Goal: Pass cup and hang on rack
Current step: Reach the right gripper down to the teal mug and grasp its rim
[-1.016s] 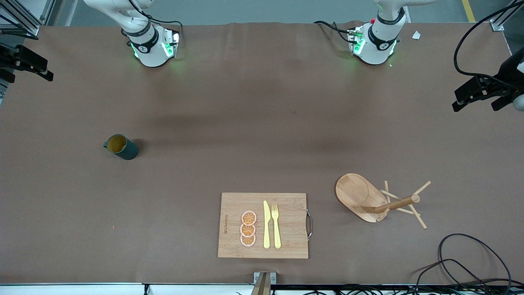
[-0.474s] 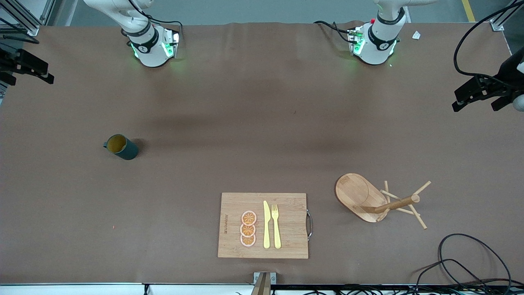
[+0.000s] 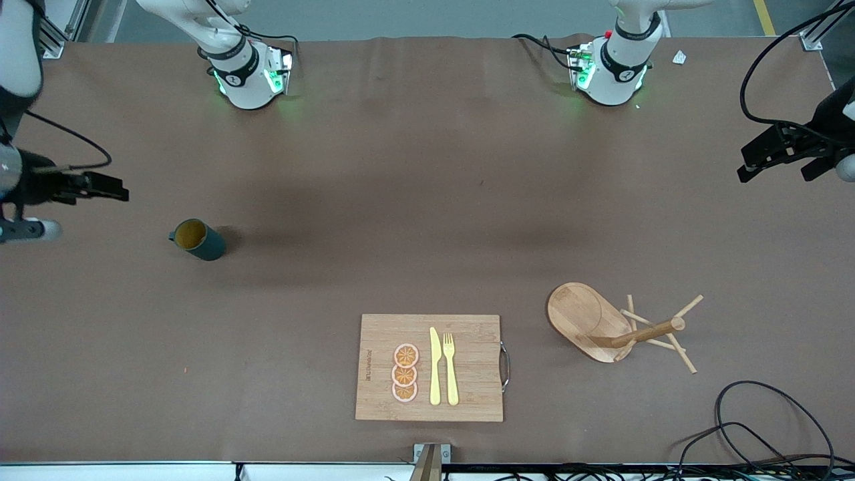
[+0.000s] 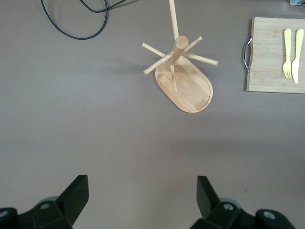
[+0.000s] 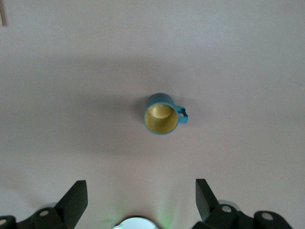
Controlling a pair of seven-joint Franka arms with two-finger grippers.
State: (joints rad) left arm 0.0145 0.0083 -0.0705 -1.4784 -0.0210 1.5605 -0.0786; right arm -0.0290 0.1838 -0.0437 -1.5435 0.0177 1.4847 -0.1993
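Right gripper [image 3: 100, 186] up in the air over the right arm's end of the table [image 3: 427, 200], fingers spread wide, nothing between them. Cup [image 3: 198, 240] upright on the table, near this gripper but clear of it, untouched; mustard inside facing up, small loop handle turned toward the right arm's end of the table. In the right wrist view, cup [image 5: 162, 114] seen from above, well apart from both fingertips [image 5: 76, 195], centred between their lines.

Left gripper [image 3: 778, 152] raised over the left arm's end of the table, fingers likewise parted and empty. Rack [image 3: 618, 327] standing on the table well apart from this gripper, nearer to the front camera than the spot beneath it: oval base flat on the surface, central post rising from it, thin pegs angling outward. In the left wrist view, rack [image 4: 183, 78] well apart from the spread fingertips [image 4: 78, 188], nothing on its pegs.

Cutting board [image 3: 431, 367] lying between cup and rack, nearer to the front camera than both, carrying orange slices [image 3: 405, 373], a yellow knife [image 3: 435, 366] and a yellow fork [image 3: 450, 367]. Black cable [image 3: 768, 427] looped near the rack, toward the front camera.
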